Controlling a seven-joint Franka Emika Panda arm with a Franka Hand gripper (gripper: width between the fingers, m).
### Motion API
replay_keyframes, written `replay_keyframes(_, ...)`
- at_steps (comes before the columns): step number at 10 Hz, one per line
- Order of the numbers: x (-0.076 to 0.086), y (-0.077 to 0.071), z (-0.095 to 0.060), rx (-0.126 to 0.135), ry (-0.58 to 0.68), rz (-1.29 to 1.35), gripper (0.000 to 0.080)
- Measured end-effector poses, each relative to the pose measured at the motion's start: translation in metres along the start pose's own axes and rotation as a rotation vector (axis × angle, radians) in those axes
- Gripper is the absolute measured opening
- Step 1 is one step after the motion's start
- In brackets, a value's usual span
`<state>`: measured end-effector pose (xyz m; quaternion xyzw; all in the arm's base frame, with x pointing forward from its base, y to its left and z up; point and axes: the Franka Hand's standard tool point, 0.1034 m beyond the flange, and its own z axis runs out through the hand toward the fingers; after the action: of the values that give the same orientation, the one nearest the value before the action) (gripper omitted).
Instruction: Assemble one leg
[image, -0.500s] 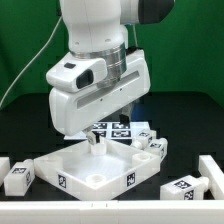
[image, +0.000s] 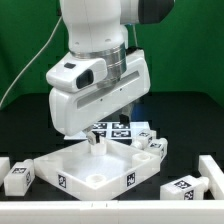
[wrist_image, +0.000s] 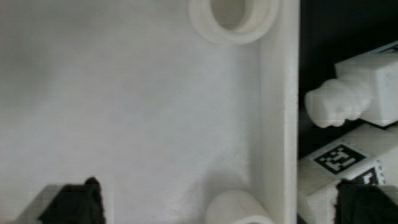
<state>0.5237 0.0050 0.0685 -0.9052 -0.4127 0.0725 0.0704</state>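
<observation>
The large white tabletop (image: 95, 168) lies flat at the front centre. My gripper (image: 95, 141) hangs low over its far corner, with most of the fingers hidden behind the hand in the exterior view. In the wrist view the dark fingers (wrist_image: 71, 205) stand wide apart, astride the tabletop's rim (wrist_image: 279, 120), with a round socket (wrist_image: 249, 207) between them and nothing held. A second socket (wrist_image: 237, 15) shows farther along the rim. Small white tagged legs lie loose: one at the exterior view's left (image: 18, 177), one at its right (image: 184, 186), two beside the tabletop (image: 152, 146), also in the wrist view (wrist_image: 356, 92).
The marker board (image: 112, 128) lies just behind the tabletop, partly hidden by the hand. A white bar (image: 214, 168) stands at the exterior view's right edge. The table is black with a green backdrop.
</observation>
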Motion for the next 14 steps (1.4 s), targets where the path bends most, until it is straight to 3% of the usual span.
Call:
replay_keyframes(3, -0.001, 0.0, 0.0, 0.004, 0.004, 0.009, 0.0649)
replay_keyframes(4, -0.002, 0.004, 0.001, -0.022, 0.024, -0.055, 0.0649)
replay_keyframes(6, -0.021, 0.005, 0.01, -0.114, 0.073, -0.221, 0.0649)
replay_keyframes(7, -0.023, 0.005, 0.011, -0.153, 0.089, -0.257, 0.0649)
replay_keyframes(10, -0.025, 0.005, 0.014, -0.161, 0.096, -0.242, 0.0649)
replay_keyframes(14, -0.016, -0.015, 0.032, -0.144, 0.099, -0.167, 0.0649)
